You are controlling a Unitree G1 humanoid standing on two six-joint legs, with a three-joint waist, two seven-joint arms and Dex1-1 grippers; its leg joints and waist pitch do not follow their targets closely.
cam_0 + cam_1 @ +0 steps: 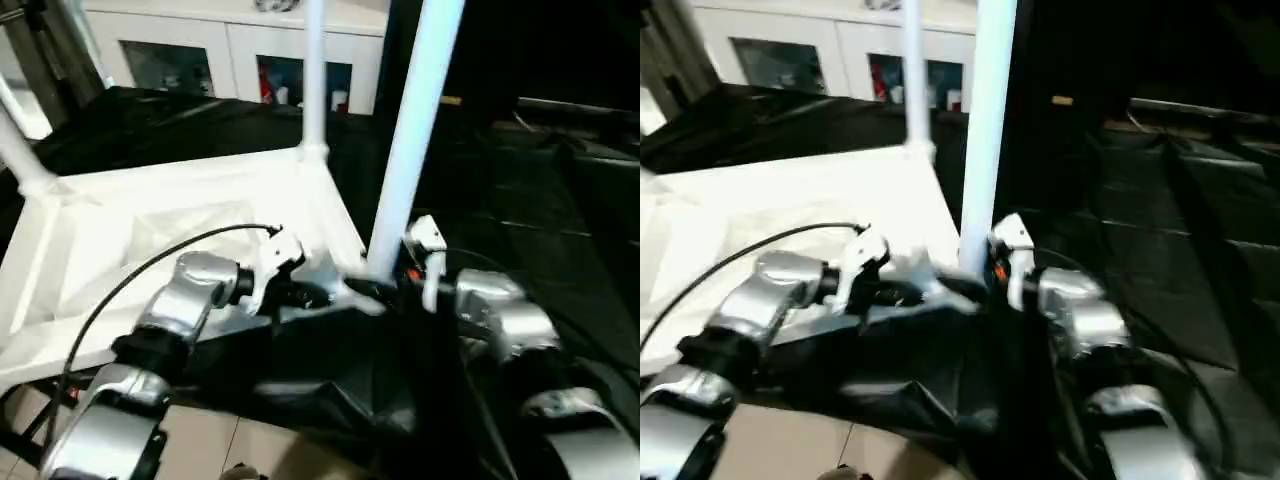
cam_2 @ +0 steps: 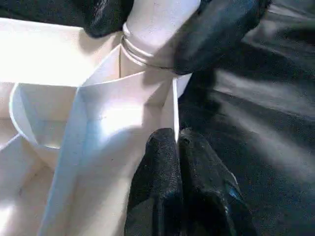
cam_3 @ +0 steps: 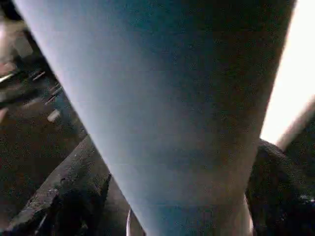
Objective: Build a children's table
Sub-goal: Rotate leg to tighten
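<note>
The children's table lies upside down on black cloth, its white top (image 1: 120,240) showing the ribbed underside. Three white legs stand up from corner sockets: a near-right leg (image 1: 412,130), a far leg (image 1: 314,80) and a left leg (image 1: 15,140). My right gripper (image 1: 385,285) is open, and its black fingers (image 2: 216,34) straddle the near-right leg just above its socket. That leg (image 3: 167,113) stands between them in the right wrist view. My left gripper (image 2: 177,142) is shut, its tips pinching the top's rim (image 2: 170,105) beside that socket.
A white cabinet with glass doors (image 1: 230,55) stands behind the table. Black cloth (image 1: 520,200) covers the ground to the right and front. Tan floor (image 1: 220,440) shows near my left forearm, and a black cable (image 1: 130,275) arcs over the table top.
</note>
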